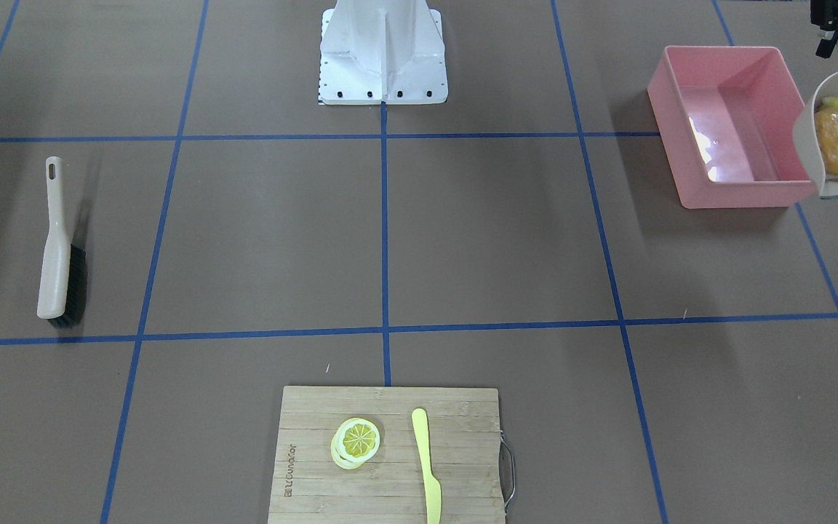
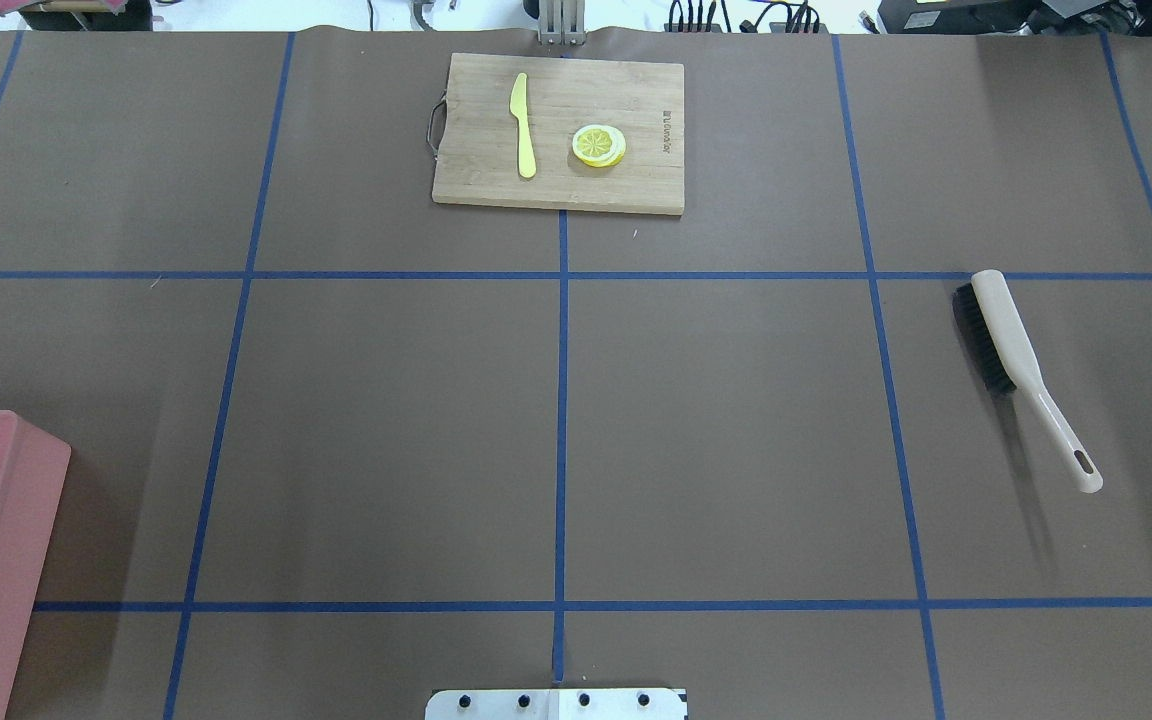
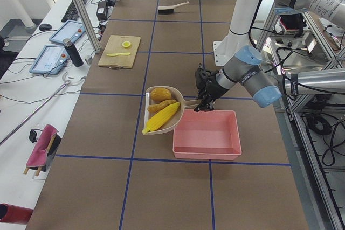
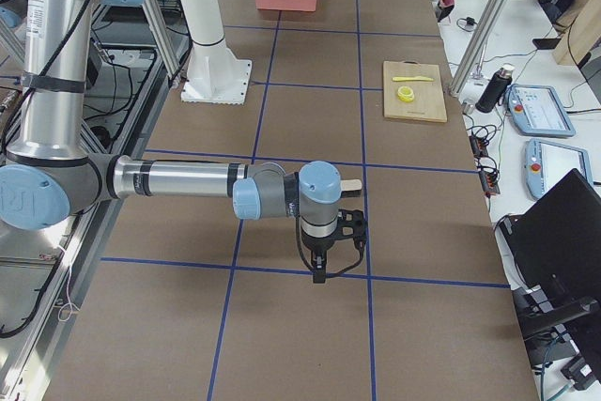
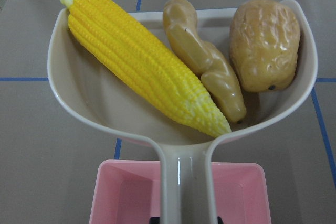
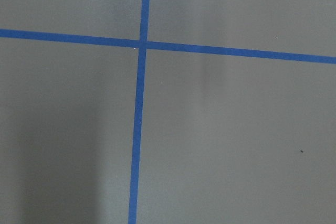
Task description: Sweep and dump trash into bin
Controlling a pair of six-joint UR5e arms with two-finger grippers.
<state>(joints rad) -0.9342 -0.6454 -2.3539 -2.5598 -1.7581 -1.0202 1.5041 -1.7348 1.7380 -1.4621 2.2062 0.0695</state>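
- Two left fingers [image 3: 201,104] are clenching the thin handle of the beige dustpan [image 5: 89,95], holding it lifted off the tabletop [image 2: 716,430].
- Directly beneath that handle, the pink bin [image 3: 207,132] is sitting empty, while the scoop itself is hanging past the bin's rim, over bare tabletop.
- Further out, all the trash is riding in the scoop. The corn cob [image 5: 142,61] is lying diagonally with its stalk end poking over the lip, the ginger root [image 5: 202,59] is lying just beside it, and the potato [image 5: 264,43] is resting against the side wall.
- Tipping from here would probably be spilling everything outside the bin (the open lip is pointing away from it), so the scoop is needing to come round over the tub first.
- The corn cob is looking likeliest to slide off early or catch across the rim, and the potato to roll away once loose.
- Far across, the right fingers [image 4: 318,268] are hovering over bare tabletop; released or clenched, I cannot tell.
- Farthest off, the brush [image 2: 996,335] is lying flat.
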